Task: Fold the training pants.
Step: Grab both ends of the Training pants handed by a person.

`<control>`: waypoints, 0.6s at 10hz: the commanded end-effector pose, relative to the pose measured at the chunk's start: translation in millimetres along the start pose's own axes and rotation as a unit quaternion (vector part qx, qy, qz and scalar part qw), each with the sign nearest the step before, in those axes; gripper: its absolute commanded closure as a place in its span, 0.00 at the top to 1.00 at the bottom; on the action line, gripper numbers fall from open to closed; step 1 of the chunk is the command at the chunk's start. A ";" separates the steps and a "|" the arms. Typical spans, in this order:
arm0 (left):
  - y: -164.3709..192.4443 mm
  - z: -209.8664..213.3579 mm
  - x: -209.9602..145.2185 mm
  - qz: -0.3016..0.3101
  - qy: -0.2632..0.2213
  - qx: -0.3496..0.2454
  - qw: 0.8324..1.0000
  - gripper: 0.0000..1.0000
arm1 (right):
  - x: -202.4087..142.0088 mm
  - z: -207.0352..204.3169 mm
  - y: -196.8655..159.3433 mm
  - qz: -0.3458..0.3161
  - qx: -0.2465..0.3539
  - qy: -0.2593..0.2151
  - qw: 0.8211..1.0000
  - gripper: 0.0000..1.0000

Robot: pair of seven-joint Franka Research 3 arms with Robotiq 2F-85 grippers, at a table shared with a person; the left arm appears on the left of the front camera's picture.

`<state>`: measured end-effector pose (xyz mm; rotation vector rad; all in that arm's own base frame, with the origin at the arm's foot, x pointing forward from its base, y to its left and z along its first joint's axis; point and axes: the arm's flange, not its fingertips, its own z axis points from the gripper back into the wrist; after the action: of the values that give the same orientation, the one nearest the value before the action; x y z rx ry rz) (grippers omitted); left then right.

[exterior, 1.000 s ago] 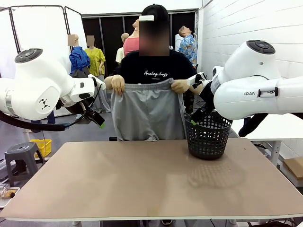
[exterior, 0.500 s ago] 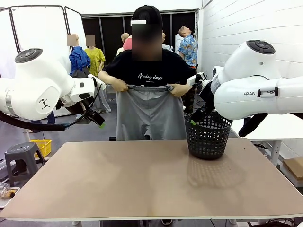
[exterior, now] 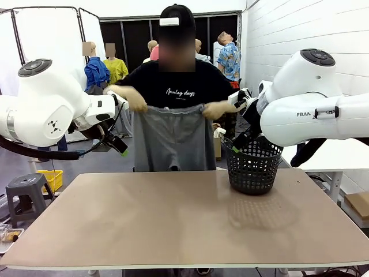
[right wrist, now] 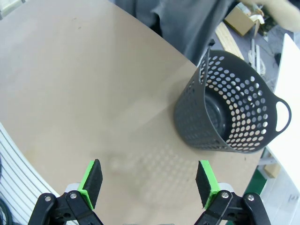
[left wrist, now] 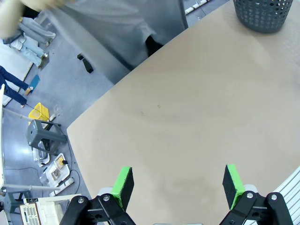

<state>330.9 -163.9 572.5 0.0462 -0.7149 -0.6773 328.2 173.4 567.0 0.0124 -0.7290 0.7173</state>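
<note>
White script on the person's black T-shirt reads "Analog days". The right arm bears the letters "FRAN" on its white shell, and the rest of the word is hidden.

The person stands at the far edge of the table and holds the light grey training pants up in the air by the gathered waistband. One hand grips one end and the other hand the other end. The legs hang down to about the table's far edge. The black mesh basket stands on the table on the robot's right, just beside the pants.

The left wrist view shows the left gripper spread wide above bare tabletop with nothing between its green pads. It also shows a grey stool and a yellow crate on the floor. The right wrist view shows the right gripper equally wide and holding nothing. It looks down into the basket and shows a cardboard box beyond the table.
</note>
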 end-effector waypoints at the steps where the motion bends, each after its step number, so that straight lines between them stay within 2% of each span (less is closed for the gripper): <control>1: 0.5 2.0 0.9 0.000 -0.002 0.003 1.000 1.00 | 0.3 -1.9 0.3 0.001 0.002 0.003 1.000 1.00; 6: 0.5 2.0 0.9 0.000 -0.002 0.003 1.000 1.00 | 0.3 -1.9 0.3 0.001 0.002 0.003 1.000 1.00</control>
<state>330.9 -163.9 572.5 0.0462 -0.7149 -0.6773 328.2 173.4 567.0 0.0124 -0.7290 0.7173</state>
